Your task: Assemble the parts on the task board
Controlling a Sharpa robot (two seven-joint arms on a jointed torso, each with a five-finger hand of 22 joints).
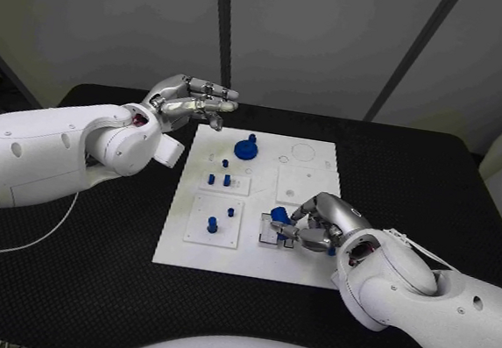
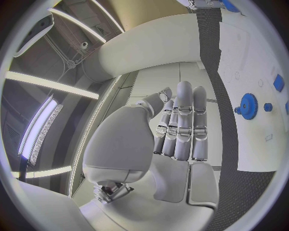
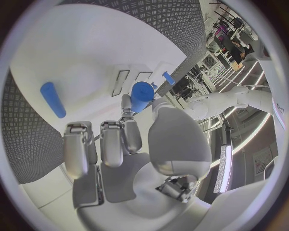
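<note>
My right hand (image 1: 315, 224) sits low over the near right part of the task board (image 1: 245, 257), its fingers curled round a blue cylinder (image 1: 279, 215); from the right wrist camera I see the same cylinder (image 3: 141, 95) pinched between the thumb and a fingertip (image 3: 126, 103), its rounded top showing and its lower end hidden behind the fingers; whether it already stands in the small white fixture (image 1: 274, 233) beneath the hand I cannot tell, since the fingers cover the joint. A second blue peg (image 3: 52, 99) lies flat on the board off to one side of that hand, well apart from it.

My left hand (image 1: 192, 100) hangs above the black table (image 1: 84, 264) just beyond the board's far left corner, holding nothing; the left wrist camera shows its fingers (image 2: 183, 125) held straight and close together, the thumb apart from them.

On the board, a blue gear (image 1: 246, 148) stands near the far edge; two small blue pegs (image 1: 218, 178) stand on a narrow oblong plate in the middle left; two more pegs (image 1: 213, 224) stand on the near left plate. The circular outlines (image 1: 302, 152) at the far right corner are faint and hard to read.
</note>
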